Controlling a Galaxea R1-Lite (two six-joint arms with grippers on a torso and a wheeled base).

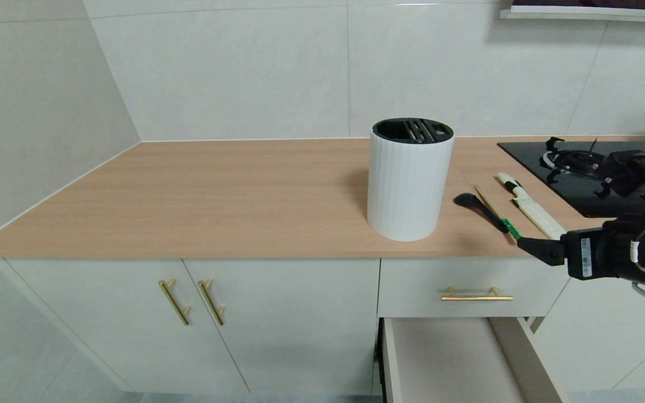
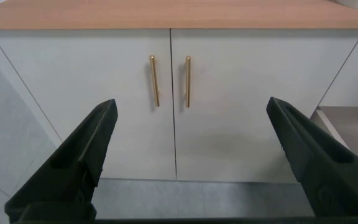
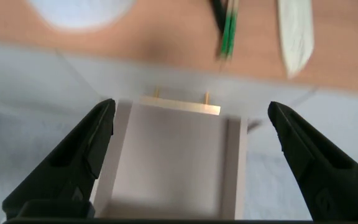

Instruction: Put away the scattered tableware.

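Observation:
A white ribbed utensil holder [image 1: 409, 179] with a black slotted top stands on the wooden counter [image 1: 216, 196]. To its right lie a black spoon [image 1: 471, 201], chopsticks with a green end [image 1: 499, 218] and a white-handled knife [image 1: 531, 210]. My right gripper [image 1: 541, 250] hovers at the counter's front edge, just in front of the chopsticks' green end [image 3: 227, 34] and the knife [image 3: 296, 37], open and holding nothing [image 3: 188, 162]. My left gripper [image 2: 188, 162] is open and holds nothing, low down and facing the cabinet doors [image 2: 229, 106].
A drawer [image 1: 445, 358] stands pulled open under the counter, below the right gripper; its inside [image 3: 176, 162] is bare. A black gas hob [image 1: 580, 168] lies at the far right. The cabinet doors carry gold handles [image 1: 174, 302]. A tiled wall backs the counter.

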